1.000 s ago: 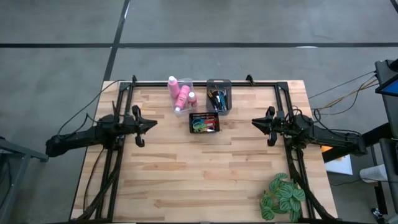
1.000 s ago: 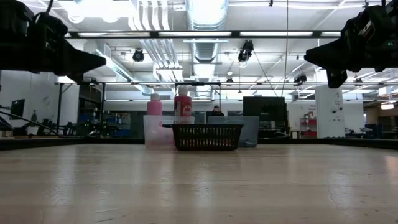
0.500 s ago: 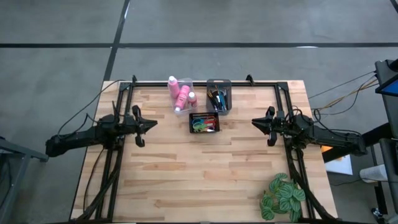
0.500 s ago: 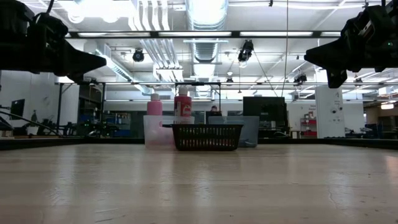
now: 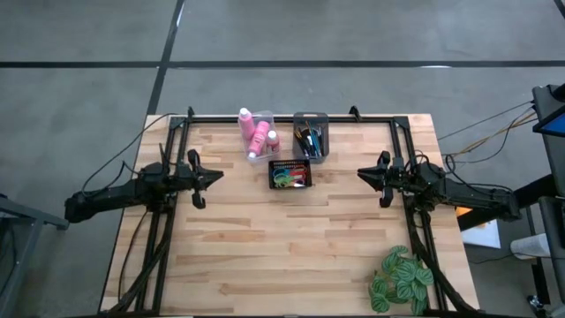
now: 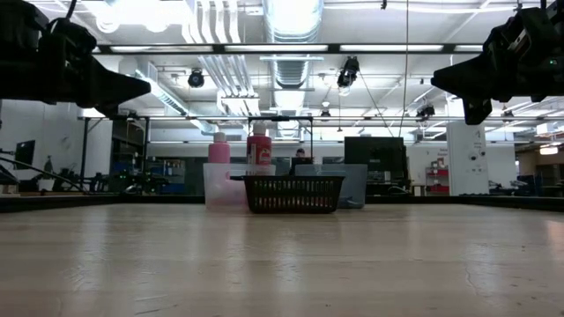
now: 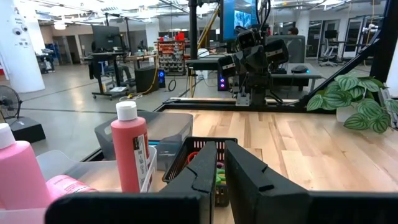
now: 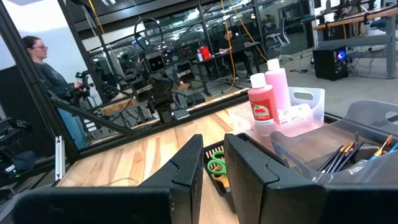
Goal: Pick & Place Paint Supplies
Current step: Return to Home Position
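Finish the return gently: settle both arms high and level over the pale wooden counter [image 5: 291, 247], well apart from the bins. Read the left gripper [image 5: 219, 174] at the counter's left and the right gripper [image 5: 360, 174] at its right as closed to a slit, holding nothing. Leave the three pink and red white-capped bottles [image 5: 258, 132] in the clear bin [image 5: 251, 155], the thin paintbrushes [image 5: 310, 140] in the grey bin [image 5: 311, 117] beside it, and the coloured-handled scissors [image 5: 288, 178] in the black mesh basket [image 5: 290, 164] just in front. Avoid swinging over the green leafy plant [image 5: 402, 278].

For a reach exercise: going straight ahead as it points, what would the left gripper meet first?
Likely the right gripper, directly ahead of the left gripper; the black bin between them is lower, so it would pass above that.
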